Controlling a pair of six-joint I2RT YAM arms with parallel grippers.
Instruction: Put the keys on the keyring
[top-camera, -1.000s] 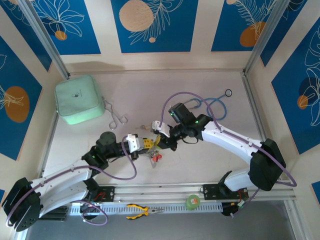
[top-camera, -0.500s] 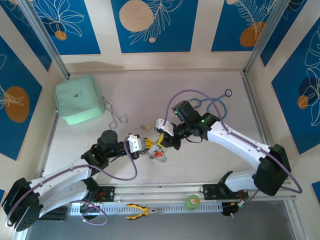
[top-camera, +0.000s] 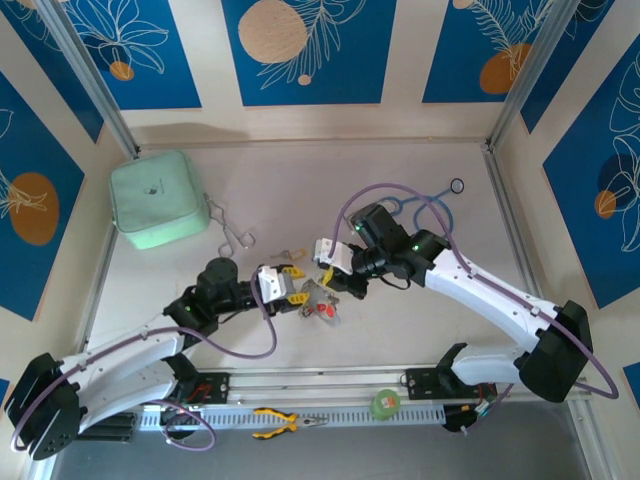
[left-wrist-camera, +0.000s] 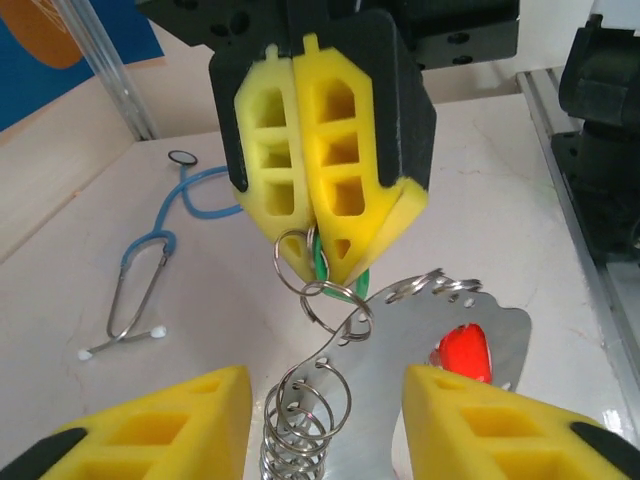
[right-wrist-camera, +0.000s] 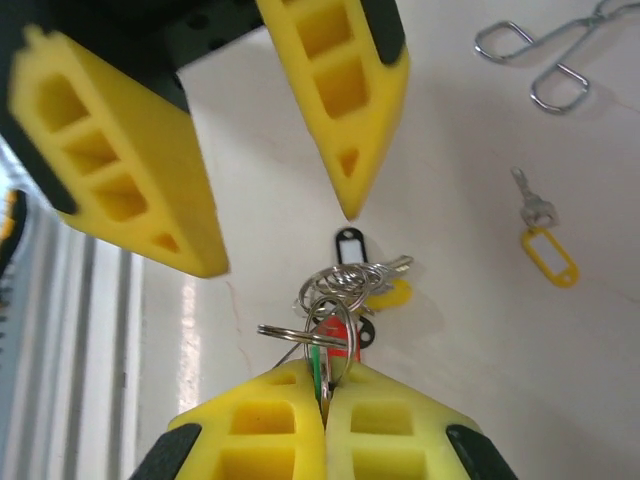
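While the left wrist view has the right tool (left-wrist-camera: 318, 262) clamped on the keyring (left-wrist-camera: 322, 300) and the left tool (left-wrist-camera: 325, 385) parted, empty, the right wrist's adds a loose yellow-tagged key (right-wrist-camera: 536, 212).

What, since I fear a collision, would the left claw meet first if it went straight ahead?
Most likely the keyring, whose coils sit just beyond the open left claw. Next come the keys, hanging from the shut right claw. Depth is unclear.

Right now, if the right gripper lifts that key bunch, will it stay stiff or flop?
Likely floppy: the key bunch joins through loose rings. Probably swings, since the right gripper pinches only one of them.
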